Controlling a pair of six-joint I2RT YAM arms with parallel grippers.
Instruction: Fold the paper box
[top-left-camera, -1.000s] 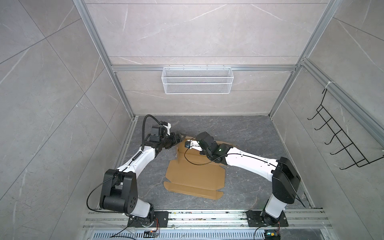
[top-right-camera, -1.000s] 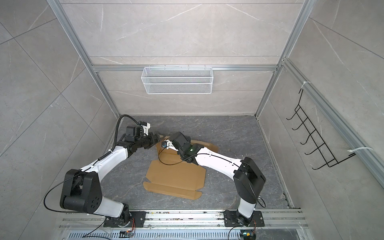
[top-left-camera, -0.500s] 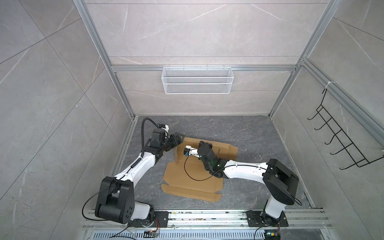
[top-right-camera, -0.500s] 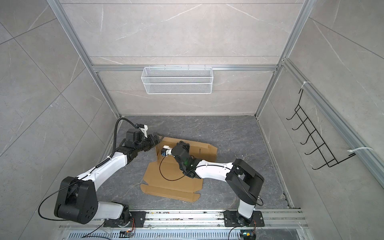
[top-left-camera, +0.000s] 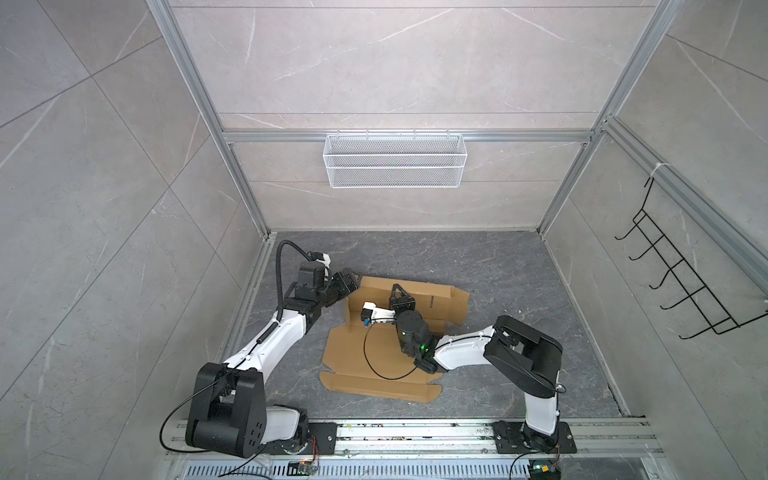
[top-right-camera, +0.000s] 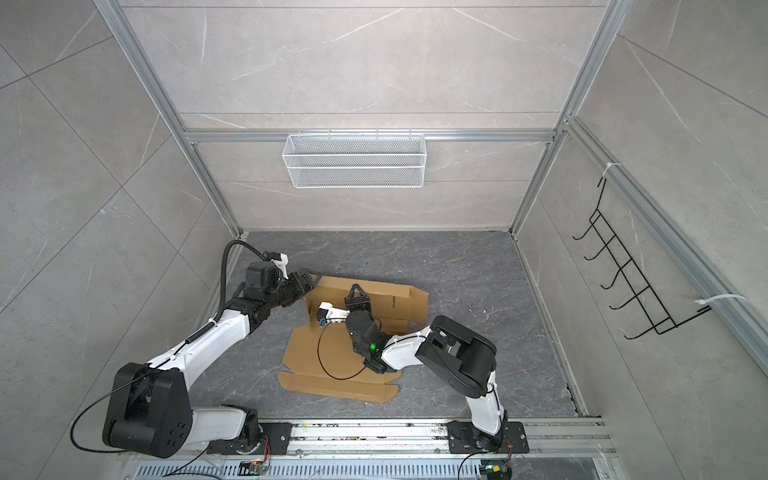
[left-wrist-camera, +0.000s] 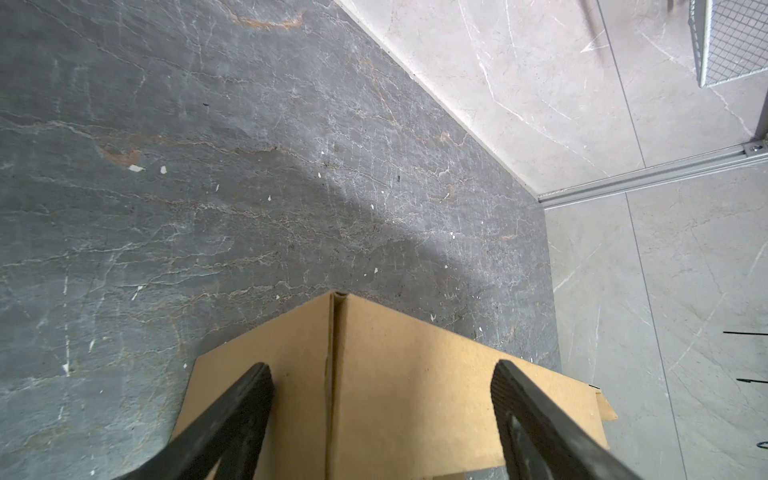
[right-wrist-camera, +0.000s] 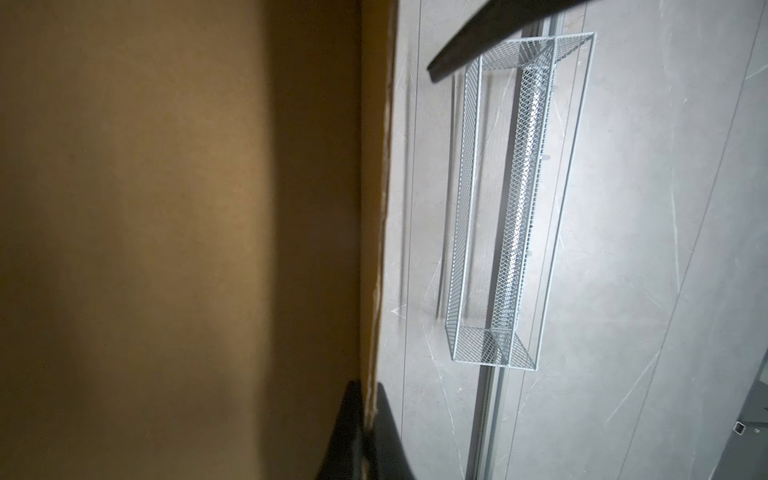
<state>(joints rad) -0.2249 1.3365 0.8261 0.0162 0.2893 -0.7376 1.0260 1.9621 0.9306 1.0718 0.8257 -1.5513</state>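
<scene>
The box (top-left-camera: 376, 353) lies mid-table (top-left-camera: 519, 266), its front half flat and its back wall stood up. The right gripper (top-left-camera: 400, 294) pinches that wall's top edge, I'd guess to hold it upright. The left gripper (left-wrist-camera: 380, 370) hangs spread wide astride the wall's left corner (touching or not, I can't tell), probably to square it.

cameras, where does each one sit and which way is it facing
Top views: stereo pair high above the arm bases, looking down at the paper box; left arm and right arm show whole.
Left wrist: on the left arm, facing the box's raised corner; open left fingers show.
Right wrist: on the right arm, facing the wire basket; right fingers pinch a box edge.
Shared: all show box and basket.
</scene>
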